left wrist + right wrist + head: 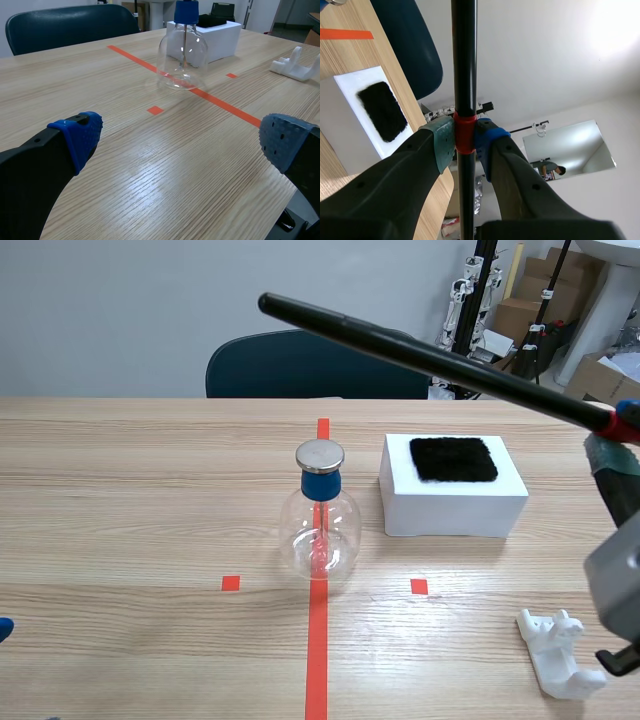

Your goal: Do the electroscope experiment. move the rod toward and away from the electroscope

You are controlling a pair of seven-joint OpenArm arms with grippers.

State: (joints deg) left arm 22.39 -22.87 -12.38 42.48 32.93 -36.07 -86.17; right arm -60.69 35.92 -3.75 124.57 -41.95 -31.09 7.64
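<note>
Rod [420, 355]: one, clamped in right hand [465, 142]; electroscope [320, 525]: one.

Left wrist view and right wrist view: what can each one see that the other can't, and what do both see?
Only the left wrist view shows the glass flask of the electroscope, the white holder and the open left gripper. Only the right wrist view shows the black rod, with the right gripper shut on it. Both show the white block with its black cloth, and the dark chair.
</note>
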